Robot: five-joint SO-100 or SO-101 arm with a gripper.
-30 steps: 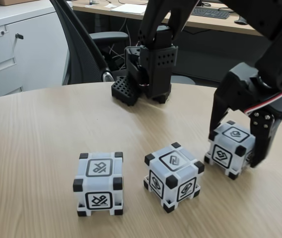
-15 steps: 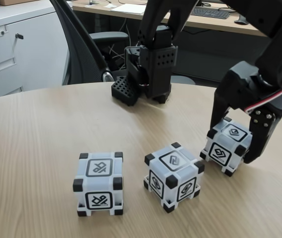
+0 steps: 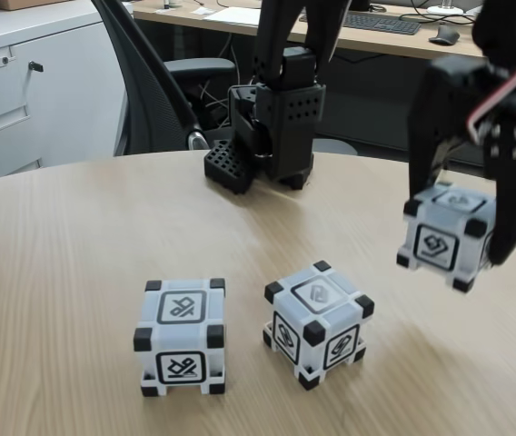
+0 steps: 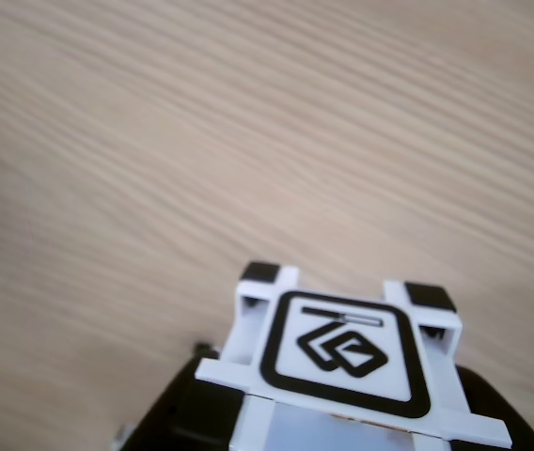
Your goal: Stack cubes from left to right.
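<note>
gripper (image 3: 462,250) pinched right cube (image 3: 444,238), one finger each side. cube lifted clear of table (image 3: 76,245) since half second ago, when it sat on wood; now airborne at far right of fixed view, shadow below. other view: held cube (image 4: 342,376) above bare wood grain. left cube (image 3: 183,336) and middle cube (image 3: 317,323) unmoved, near front edge, apart from each other. judged: pick done, carry to stack next; grip looked slightly tilted, slip possible.
</note>
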